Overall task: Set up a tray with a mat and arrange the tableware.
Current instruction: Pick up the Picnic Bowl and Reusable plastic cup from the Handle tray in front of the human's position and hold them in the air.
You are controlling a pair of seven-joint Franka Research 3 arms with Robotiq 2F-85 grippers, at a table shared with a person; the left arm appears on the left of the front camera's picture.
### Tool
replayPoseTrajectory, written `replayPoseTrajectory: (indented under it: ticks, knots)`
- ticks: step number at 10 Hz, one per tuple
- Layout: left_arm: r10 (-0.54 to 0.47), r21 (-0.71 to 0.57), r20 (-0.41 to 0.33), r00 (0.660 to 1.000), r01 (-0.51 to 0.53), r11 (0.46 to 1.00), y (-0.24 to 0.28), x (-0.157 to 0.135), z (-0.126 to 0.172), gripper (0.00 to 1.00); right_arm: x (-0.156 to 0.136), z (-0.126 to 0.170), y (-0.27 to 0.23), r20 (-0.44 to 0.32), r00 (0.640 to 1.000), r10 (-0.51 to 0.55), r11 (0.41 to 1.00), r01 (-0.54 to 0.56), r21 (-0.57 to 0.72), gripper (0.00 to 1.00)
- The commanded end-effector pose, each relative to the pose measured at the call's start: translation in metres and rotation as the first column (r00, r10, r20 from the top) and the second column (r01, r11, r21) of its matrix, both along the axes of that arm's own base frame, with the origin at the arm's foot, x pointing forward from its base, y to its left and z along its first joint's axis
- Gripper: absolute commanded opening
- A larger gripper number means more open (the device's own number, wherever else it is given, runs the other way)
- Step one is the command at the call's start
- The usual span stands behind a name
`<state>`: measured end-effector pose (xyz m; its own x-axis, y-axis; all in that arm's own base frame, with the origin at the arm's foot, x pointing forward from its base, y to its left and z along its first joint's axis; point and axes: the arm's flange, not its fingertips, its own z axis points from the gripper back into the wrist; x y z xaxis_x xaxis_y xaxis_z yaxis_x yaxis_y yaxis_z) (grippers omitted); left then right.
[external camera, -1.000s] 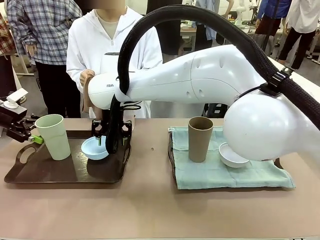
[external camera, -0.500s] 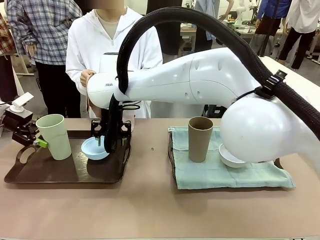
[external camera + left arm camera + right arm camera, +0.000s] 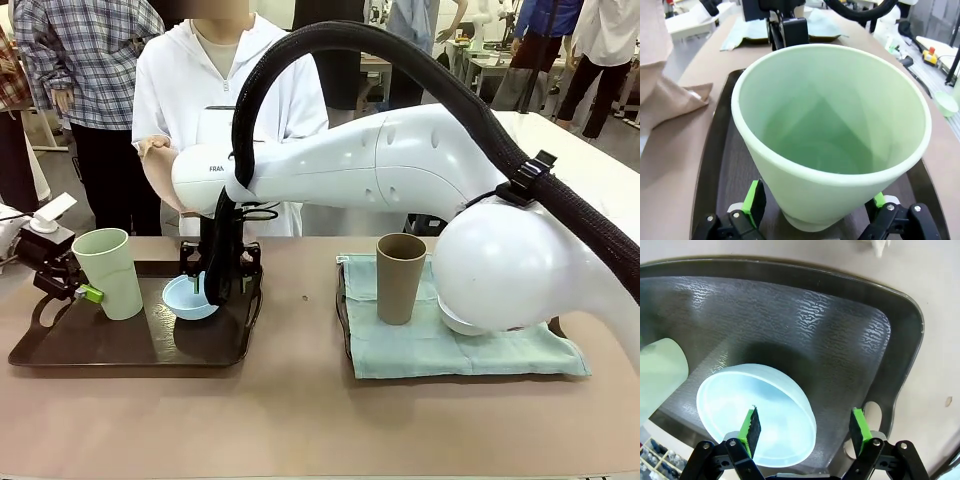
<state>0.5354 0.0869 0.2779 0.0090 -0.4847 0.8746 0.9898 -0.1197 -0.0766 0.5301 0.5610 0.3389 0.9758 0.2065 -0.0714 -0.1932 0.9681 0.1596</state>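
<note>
On the tray (image 3: 60, 352), left fingers (image 3: 754, 200) gape round green tumbler (image 3: 830, 150), right fingers (image 3: 751, 426) across blue bowl's rim (image 3: 799, 399).

Your front camera looks across the table (image 3: 300, 420) toward twelve o'clock. Both wrist cameras look closely at the dark tray (image 3: 120, 348), at nine o'clock in that front view.

A person in a white hoodie (image 3: 225, 90) stands at the tan worktop's (image 3: 300, 420) far edge. Someone in a plaid shirt (image 3: 80, 60) stands beyond its far left corner.
</note>
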Motion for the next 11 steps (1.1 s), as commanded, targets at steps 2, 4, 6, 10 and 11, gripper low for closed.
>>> replayPoseTrajectory:
  ticks: [2, 4, 6, 10, 11]
  knots:
    - [-0.018, 0.003, 0.037, 0.999, 0.018, 1.000, -0.0069, 0.0015, -0.0060, 1.00, 0.0105, 0.0019, 0.0101, -0.012, 1.000, 0.018, 1.000, -0.018, -0.005, 0.92]
    - [-0.007, -0.020, 0.018, 1.000, 0.008, 1.000, -0.0052, 0.0016, -0.0065, 1.00, 0.0099, 0.0009, 0.0098, -0.012, 0.999, 0.048, 0.999, -0.048, -0.001, 0.92]
    - [-0.008, -0.023, 0.012, 1.000, 0.009, 1.000, -0.0056, 0.0019, -0.0068, 0.47, 0.0112, -0.0004, 0.0106, -0.023, 0.998, 0.052, 0.999, -0.052, 0.007, 0.33]
    - [-0.004, -0.022, 0.006, 1.000, 0.004, 1.000, -0.0049, 0.0031, -0.0069, 0.00, 0.0117, -0.0015, 0.0112, -0.028, 0.999, 0.044, 0.999, -0.043, 0.011, 0.00]
    - [-0.004, -0.019, 0.009, 1.000, 0.004, 1.000, -0.0042, 0.0029, -0.0070, 0.00, 0.0117, -0.0019, 0.0114, -0.029, 0.999, 0.043, 0.999, -0.042, 0.011, 0.00]
